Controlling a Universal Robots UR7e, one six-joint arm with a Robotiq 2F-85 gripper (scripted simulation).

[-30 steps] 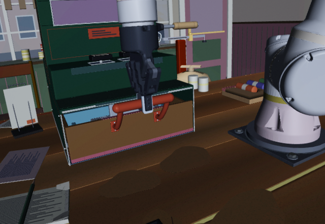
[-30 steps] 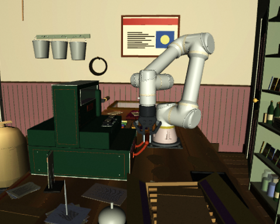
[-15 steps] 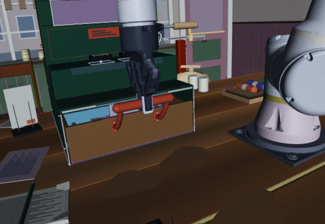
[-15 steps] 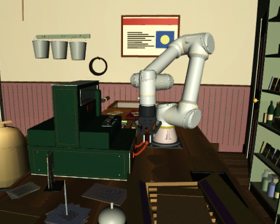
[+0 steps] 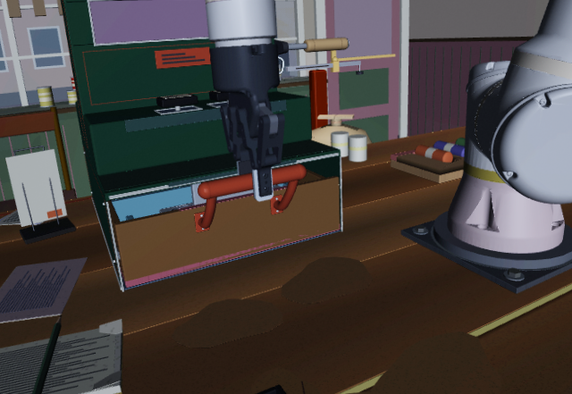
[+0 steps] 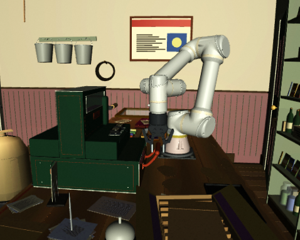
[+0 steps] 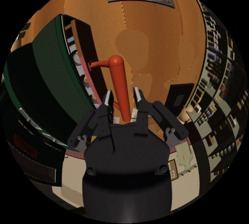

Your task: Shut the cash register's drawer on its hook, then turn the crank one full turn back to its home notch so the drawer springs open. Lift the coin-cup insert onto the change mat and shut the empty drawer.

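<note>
The green cash register (image 5: 185, 103) stands on the wooden counter, its brown drawer (image 5: 228, 226) slightly out, so a strip of the blue coin-cup insert (image 5: 152, 203) shows behind the drawer front. My gripper (image 5: 264, 191) (image 7: 124, 98) (image 6: 157, 147) is open and empty, its fingers on either side of the drawer's red bar handle (image 5: 252, 182) (image 7: 121, 86) with a gap showing in the wrist camera. The crank (image 5: 323, 44) with its wooden grip sticks out from the register's right side, level with its upper body.
The robot's base (image 5: 508, 205) is bolted to the counter right of the register. A tray with coloured rolls (image 5: 432, 159) and two white cups (image 5: 349, 145) sit behind. Papers (image 5: 41, 283) and a card stand (image 5: 39, 196) lie left of the register. Dark patches (image 5: 323, 279) mark the counter in front.
</note>
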